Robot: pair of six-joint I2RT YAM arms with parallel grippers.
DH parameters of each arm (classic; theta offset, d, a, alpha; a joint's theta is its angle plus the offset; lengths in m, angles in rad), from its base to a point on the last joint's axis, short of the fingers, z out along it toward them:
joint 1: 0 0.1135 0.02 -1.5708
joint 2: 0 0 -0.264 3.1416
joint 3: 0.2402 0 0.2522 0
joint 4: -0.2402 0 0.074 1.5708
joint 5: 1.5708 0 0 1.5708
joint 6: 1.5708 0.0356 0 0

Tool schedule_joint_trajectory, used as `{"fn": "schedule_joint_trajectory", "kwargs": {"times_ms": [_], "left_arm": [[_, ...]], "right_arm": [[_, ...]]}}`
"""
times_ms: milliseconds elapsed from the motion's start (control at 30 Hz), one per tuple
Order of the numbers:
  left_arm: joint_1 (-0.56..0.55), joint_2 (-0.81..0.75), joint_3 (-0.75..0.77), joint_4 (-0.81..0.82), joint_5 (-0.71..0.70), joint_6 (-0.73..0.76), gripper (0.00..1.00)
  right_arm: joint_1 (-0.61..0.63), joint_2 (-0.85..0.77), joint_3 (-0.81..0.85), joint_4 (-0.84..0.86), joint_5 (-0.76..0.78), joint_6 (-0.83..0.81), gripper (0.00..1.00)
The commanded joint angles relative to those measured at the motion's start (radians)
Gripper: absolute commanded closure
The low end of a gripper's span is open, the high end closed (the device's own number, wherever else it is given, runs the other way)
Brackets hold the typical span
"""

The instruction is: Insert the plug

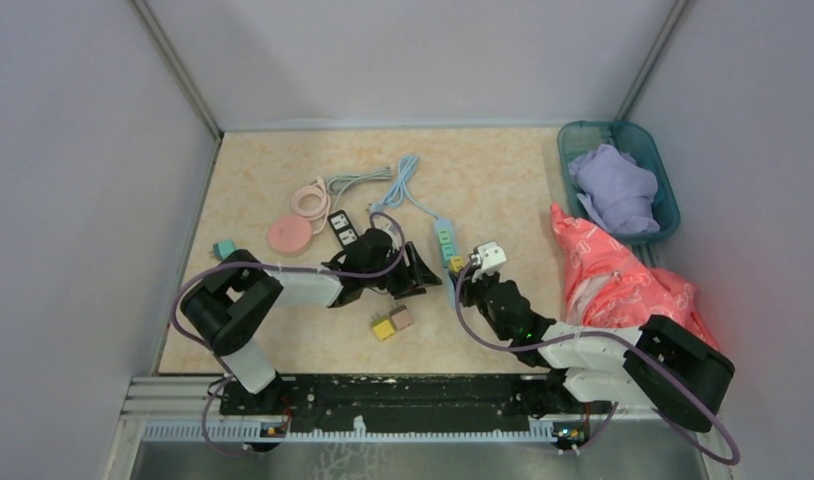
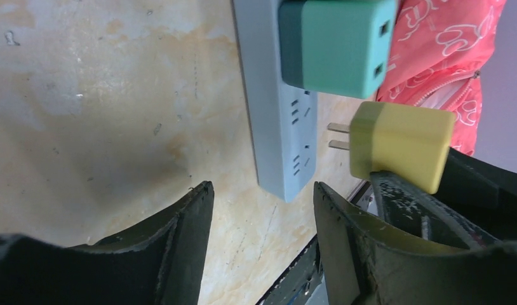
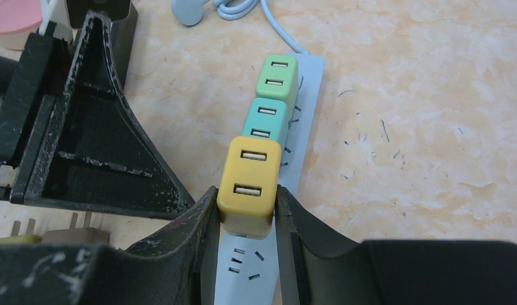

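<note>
Right gripper (image 3: pixel 246 203) side: pinches yellow plug (image 3: pixel 246 184), prongs (image 2: pixel 338 135) just short of power strip (image 3: pixel 310 95), left gripper (image 2: pixel 262 190) wide open to its left; risks tilted prongs missing slots (image 2: pixel 300 108), shoving ungripped strip away.

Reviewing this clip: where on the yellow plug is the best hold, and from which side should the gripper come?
Pinch the yellow plug across its two flat side faces, coming from the side, with the USB-port end facing up. Those sides are parallel, and the prongs stay clear to face the strip. The right gripper holds it that way.
</note>
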Motion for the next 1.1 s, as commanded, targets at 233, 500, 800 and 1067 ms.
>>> {"fn": "schedule_joint_trajectory", "kwargs": {"times_ms": [233,500,800,1067], "left_arm": [[0.003,0.108,0.040,0.074,0.077,-0.069,0.42],[-0.005,0.142,0.029,0.098,0.090,-0.116,0.46],[-0.018,0.165,0.038,0.106,0.091,-0.131,0.50],[-0.032,0.193,0.053,0.103,0.088,-0.141,0.54]], "right_arm": [[-0.028,0.077,-0.013,0.208,-0.042,-0.007,1.00],[-0.033,0.138,-0.013,0.255,-0.061,0.005,1.00],[-0.032,0.158,-0.031,0.275,-0.043,0.006,1.00],[-0.033,0.207,-0.046,0.329,-0.022,0.016,1.00]]}}
